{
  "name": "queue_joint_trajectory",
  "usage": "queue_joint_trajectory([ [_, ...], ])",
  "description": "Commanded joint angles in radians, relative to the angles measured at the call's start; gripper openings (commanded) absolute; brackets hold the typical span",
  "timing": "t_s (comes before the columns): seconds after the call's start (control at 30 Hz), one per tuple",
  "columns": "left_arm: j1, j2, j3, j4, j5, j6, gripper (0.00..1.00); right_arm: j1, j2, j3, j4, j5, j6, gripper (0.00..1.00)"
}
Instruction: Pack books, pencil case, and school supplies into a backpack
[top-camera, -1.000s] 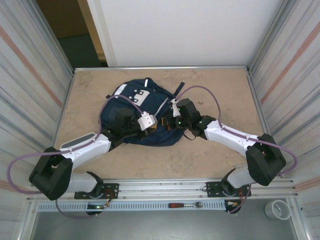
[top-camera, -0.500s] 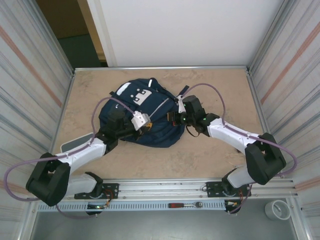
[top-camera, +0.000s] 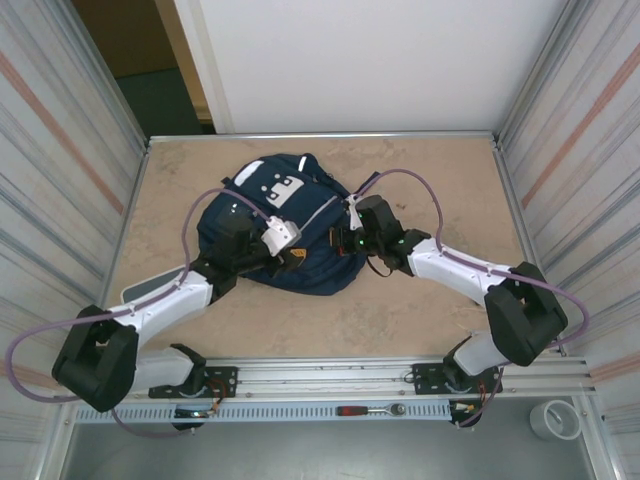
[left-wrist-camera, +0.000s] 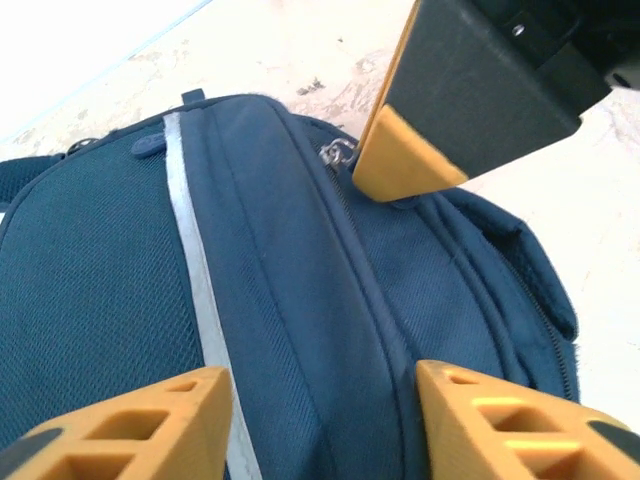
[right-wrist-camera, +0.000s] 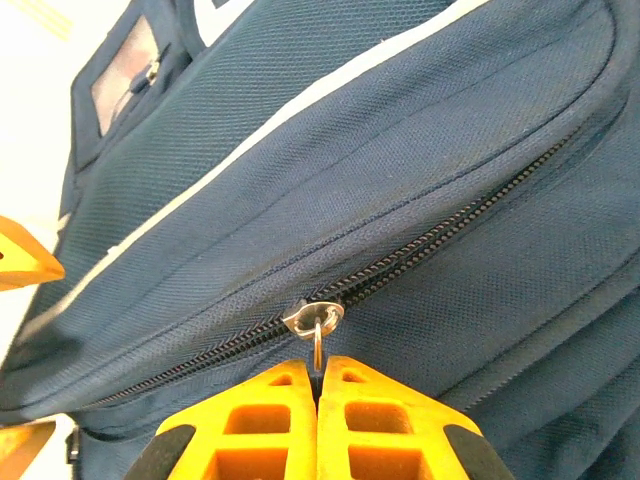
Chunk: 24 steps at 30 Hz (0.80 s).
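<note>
The large navy-blue fabric backpack (top-camera: 250, 215) lies on the beige counter (top-camera: 420, 170) between both arms. The right end effector (right-wrist-camera: 318, 375) is pinched closed on the metal zipper pull (right-wrist-camera: 316, 328), and the zipper track (right-wrist-camera: 450, 240) runs up-right from it. The left end effector (left-wrist-camera: 322, 400) hangs open over the fabric, holding nothing.

Beige table (top-camera: 430, 180); red-handled tool (top-camera: 372, 410) on front rail, 1 whitish roll (top-camera: 553, 420) at btm right.

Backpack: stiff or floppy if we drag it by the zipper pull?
Probably floppy: the backpack fabric folds and bulges along its seams. Tugging the zipper pull held in the right fingers would likely stretch cloth before the bag moves.
</note>
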Motion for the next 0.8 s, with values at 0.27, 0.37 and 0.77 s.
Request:
queue_joint_trajectory([
  [0.27,-0.064,0.054,0.099,-0.061,-0.083,0.045,0.55,0.097,-0.079,0.062,-0.007,0.027,0.019,0.00],
  [0.37,-0.063,0.063,0.095,-0.059,-0.101,0.048,0.49,0.111,-0.079,0.065,-0.011,0.038,0.018,0.00],
  [0.77,-0.021,0.010,0.032,0.007,-0.072,0.024,0.00,0.059,-0.069,0.022,-0.067,0.113,-0.031,0.00],
])
